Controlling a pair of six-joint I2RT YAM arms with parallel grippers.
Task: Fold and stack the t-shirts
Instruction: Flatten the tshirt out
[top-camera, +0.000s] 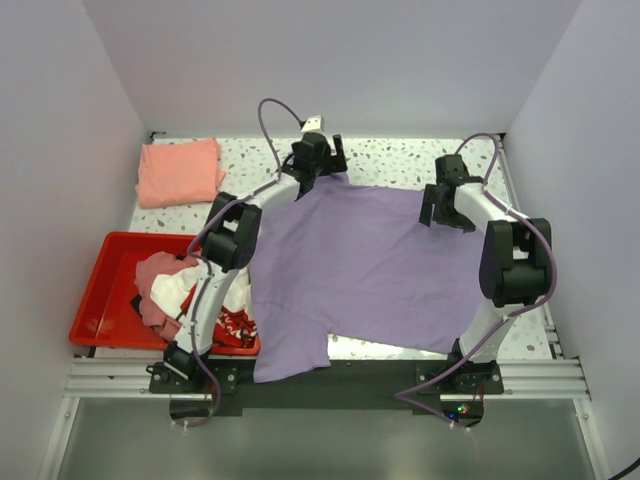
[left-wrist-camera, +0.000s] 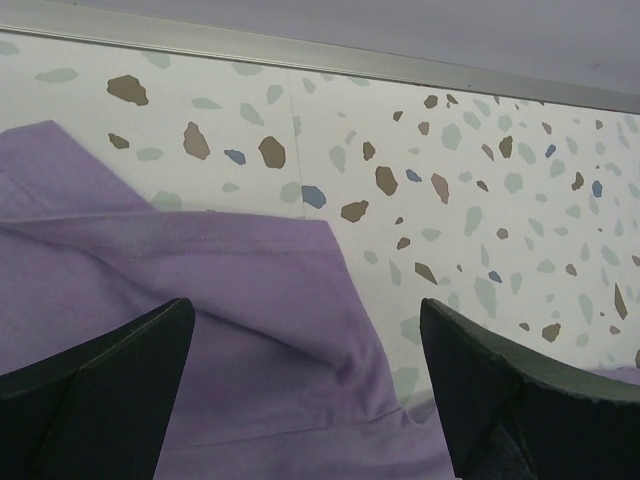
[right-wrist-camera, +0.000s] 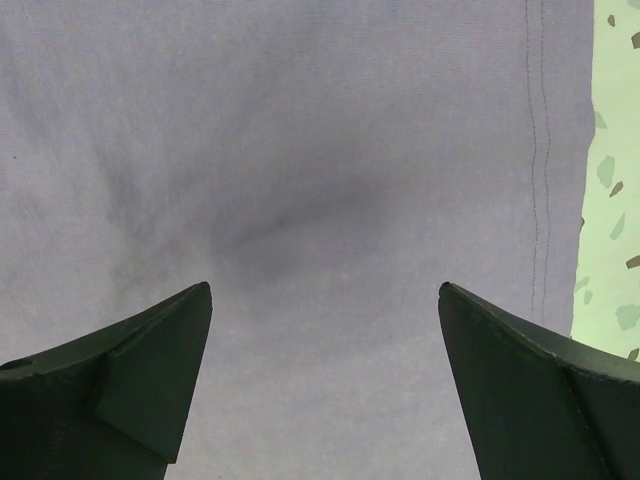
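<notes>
Tees lie in three places on our table (top-camera: 400, 158). At the far left corner we see a salmon tee (top-camera: 180, 172), folded into a flat square, well apart from the rest. Nearer us on the left sits a red tray (top-camera: 95, 300) with a loose heap in it: a pink tee (top-camera: 160, 275) bunched up, and a white tee (top-camera: 215, 312) with red print just beside it, spilling toward the tray's right rim. Our left arm crosses above this heap.

Across the middle a lavender tee (top-camera: 360, 270) is spread out flat, taking up most of the table between our two arms. Its near left corner reaches past the table's near edge.

Our left gripper (top-camera: 318, 155) is at the tee's far left corner, close to the back wall. In its wrist view the left gripper (left-wrist-camera: 307, 310) has its jaws wide apart with nothing between them. Below lies a hemmed corner of the lavender tee (left-wrist-camera: 200, 290), slightly rumpled, on the speckled table (left-wrist-camera: 480, 180). We cannot tell whether the fingers (left-wrist-camera: 120, 370) touch the cloth.

Our right gripper (top-camera: 445, 205) is over the tee's far right part. The right gripper (right-wrist-camera: 325, 290) also stands wide open and holds nothing. Smooth lavender cloth (right-wrist-camera: 300, 150) fills the view, a stitched hem runs down the right side, and a strip of table (right-wrist-camera: 610, 200) shows beyond it.
</notes>
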